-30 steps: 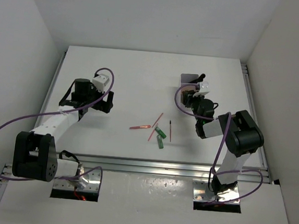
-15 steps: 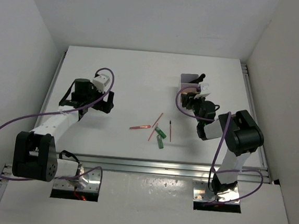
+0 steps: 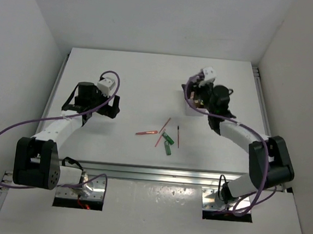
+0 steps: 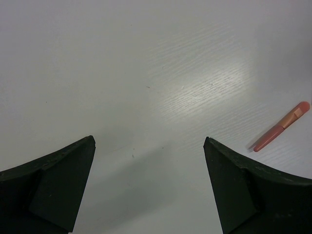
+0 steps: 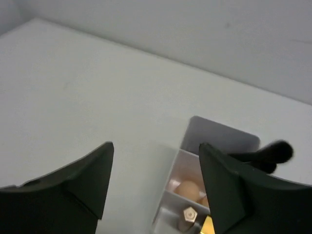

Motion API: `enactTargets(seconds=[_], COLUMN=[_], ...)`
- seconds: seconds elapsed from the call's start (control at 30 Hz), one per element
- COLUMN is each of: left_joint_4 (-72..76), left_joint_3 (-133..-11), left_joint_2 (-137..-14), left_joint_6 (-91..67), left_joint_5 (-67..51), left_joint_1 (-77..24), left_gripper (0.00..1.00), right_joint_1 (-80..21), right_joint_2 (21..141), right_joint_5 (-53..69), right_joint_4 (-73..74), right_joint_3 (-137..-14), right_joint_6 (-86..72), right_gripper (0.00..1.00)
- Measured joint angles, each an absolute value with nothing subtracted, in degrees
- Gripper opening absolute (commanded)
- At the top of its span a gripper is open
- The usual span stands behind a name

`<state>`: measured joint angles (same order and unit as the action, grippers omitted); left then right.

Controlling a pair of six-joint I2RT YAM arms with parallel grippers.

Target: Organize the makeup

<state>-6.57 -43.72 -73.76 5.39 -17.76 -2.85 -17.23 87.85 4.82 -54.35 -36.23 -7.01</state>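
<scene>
Several thin pencils [image 3: 147,132] lie loose near the middle of the table [image 3: 138,77], between the two arms. One pink pencil runs almost left to right. Others slant from near-left to far-right, and a darker one [image 3: 178,136] lies near to far. Just beside them the green bottle [image 3: 168,147] lies on its side, its long axis roughly near to far. The left gripper [image 4: 148,141] hangs low over bare table to the left of the group, its fingers spread wide with nothing between them. Its wrist camera shows one pink pencil slanting off to the right. The right gripper [image 5: 156,146] hovers above the white box [image 5: 222,138] at the far right, fingers apart and empty. In the box sit a beige sponge [image 5: 187,188] and a copper tube [image 5: 189,213] standing upright, and a black brush [image 5: 274,151] sticks out over the box's right edge.
</scene>
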Motion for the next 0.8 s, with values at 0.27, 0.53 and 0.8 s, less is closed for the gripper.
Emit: enactTargets(seconds=[0.27,0.53,0.8], left_joint_4=[-4.58,-2.83,-1.43], left_joint_3=[-40.8,-35.64,-31.86], left_joint_2=[-73.54,-70.41,-66.74], left_joint_6=[8.03,9.21,9.67], left_joint_5=[-17.8,-17.78,-17.74], left_joint_1=[-2.85,-2.85,-2.85], left_gripper=[1.0,1.0,1.0], right_joint_1=[-28.51,-39.03,-40.77], right_joint_2=[90.15,100.51,108.53], right_joint_5=[8.47,9.06,3.46], right_joint_4=[1.37,20.71,24.84], right_joint_3=[-67.18,-62.48,-67.31], right_joint_6=[3.66,5.28,2.96], right_gripper=[0.44,0.47,0.43])
